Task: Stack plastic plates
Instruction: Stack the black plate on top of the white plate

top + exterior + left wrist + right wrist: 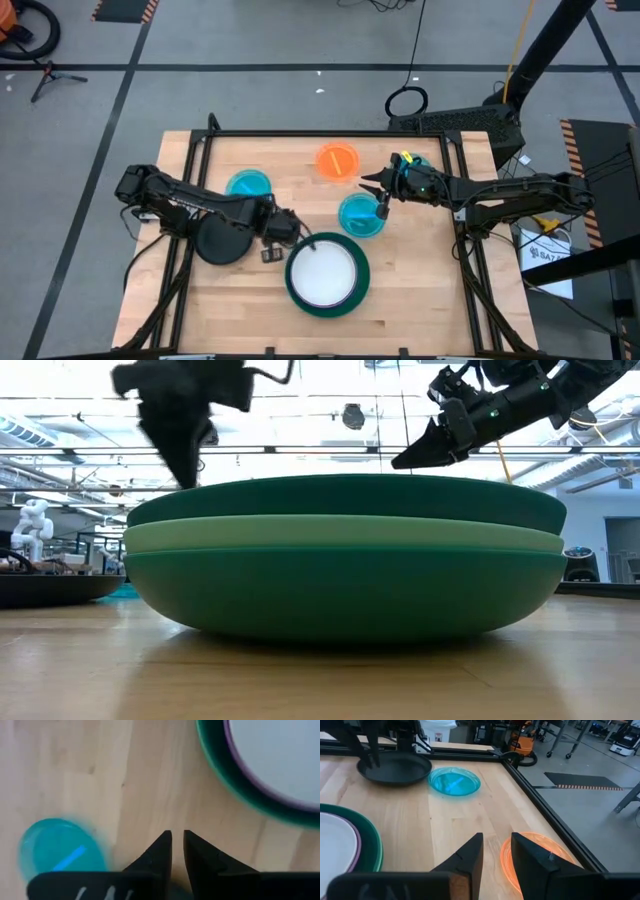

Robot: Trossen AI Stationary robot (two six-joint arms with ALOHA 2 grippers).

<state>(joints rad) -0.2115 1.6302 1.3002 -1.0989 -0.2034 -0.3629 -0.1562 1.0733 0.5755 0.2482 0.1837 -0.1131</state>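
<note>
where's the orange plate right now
In the high view the orange plate lies alone at the table's far edge near the middle, just beyond the right gripper and the nearer cyan plate.

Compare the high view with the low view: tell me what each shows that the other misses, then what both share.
Only the high view shows the white plate on top of the green stack, the orange plate, and two cyan-blue plates, one under the right gripper and one partly under the right arm.

Only the low view shows the stack's layers edge-on: dark green plate, light green plate, and another green plate at the bottom.

Both show the stack, the black plate, the cyan-blue plate near the left arm, the left gripper and the right gripper.
</note>
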